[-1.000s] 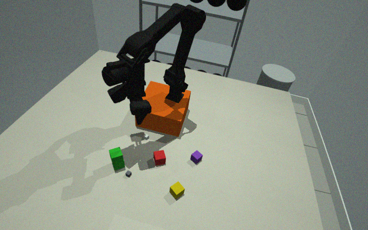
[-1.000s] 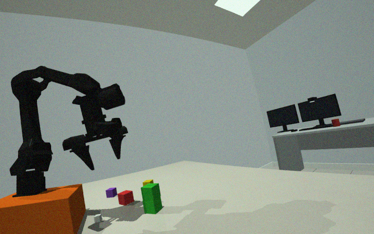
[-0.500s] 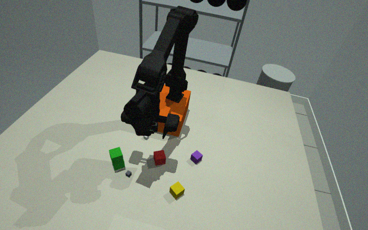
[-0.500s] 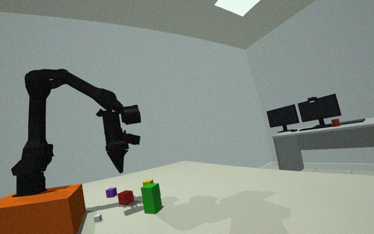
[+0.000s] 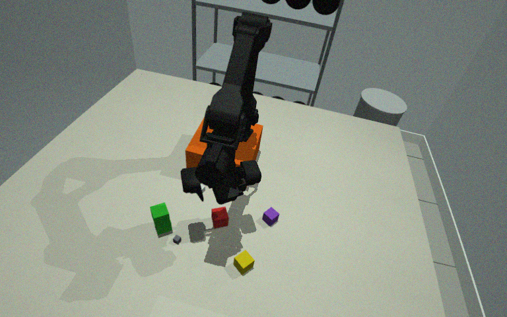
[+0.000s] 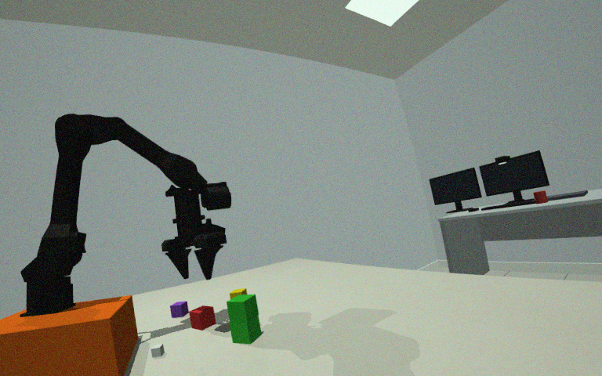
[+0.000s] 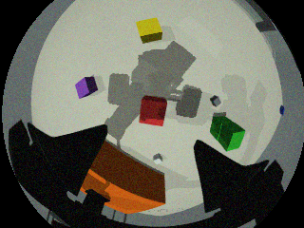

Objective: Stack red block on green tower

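Note:
The red block (image 5: 220, 217) (image 6: 202, 317) (image 7: 153, 110) sits flat on the table. The green tower (image 5: 161, 219) (image 6: 243, 319) (image 7: 227, 133) stands upright to its left in the top view, with a gap between them. My gripper (image 6: 197, 278) (image 7: 151, 138) is wide open and empty, pointing down, high above the table near the red block. In the wrist view the red block lies just beyond the line between the fingertips, and the tower lies beyond the right finger. In the top view the wrist parts partly hide the fingers.
A purple block (image 5: 270, 216) (image 6: 179, 309) (image 7: 86, 87) and a yellow block (image 5: 243, 262) (image 6: 238, 292) (image 7: 149, 29) lie around the red one. A small dark grey cube (image 5: 176, 239) (image 7: 216, 101) is near the tower; a light grey cube (image 6: 157, 350) (image 7: 158, 159) is near the orange base (image 6: 66, 345) (image 7: 138, 171).

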You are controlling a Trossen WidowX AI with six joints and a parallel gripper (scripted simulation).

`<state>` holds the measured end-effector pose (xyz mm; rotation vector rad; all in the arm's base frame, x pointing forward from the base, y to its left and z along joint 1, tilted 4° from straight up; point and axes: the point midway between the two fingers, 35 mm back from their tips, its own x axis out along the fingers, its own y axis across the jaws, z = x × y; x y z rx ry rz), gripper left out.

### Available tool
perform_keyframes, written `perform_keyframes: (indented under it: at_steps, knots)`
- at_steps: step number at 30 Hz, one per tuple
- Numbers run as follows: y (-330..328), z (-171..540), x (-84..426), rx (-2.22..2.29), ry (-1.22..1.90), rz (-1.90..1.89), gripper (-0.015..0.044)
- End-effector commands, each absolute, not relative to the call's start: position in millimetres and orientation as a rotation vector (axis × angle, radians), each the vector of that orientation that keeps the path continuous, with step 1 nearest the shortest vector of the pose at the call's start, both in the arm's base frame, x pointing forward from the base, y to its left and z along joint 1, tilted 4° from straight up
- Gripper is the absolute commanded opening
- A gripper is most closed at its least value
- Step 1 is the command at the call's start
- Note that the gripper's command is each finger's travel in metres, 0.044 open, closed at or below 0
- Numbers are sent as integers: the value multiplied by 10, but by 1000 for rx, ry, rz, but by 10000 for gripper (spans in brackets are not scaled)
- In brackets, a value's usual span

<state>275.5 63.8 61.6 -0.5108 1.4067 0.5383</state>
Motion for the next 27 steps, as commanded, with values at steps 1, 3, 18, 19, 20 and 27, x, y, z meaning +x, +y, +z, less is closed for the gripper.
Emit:
perform_keyframes:
  at_steps: [1,3,18,19,20,27]
  knots:
    - [648,568,2772,-527,1403,546,440]
    - [654,464,2787,-527,1403,546,440]
    - [683,27,2792,-527,1403,547,440]
    - [684,13,2794,-527,1403,547,440]
    - [685,-3,2796,-527,1403,547,440]
    - [691,-116,2810,-527,1403,547,440]
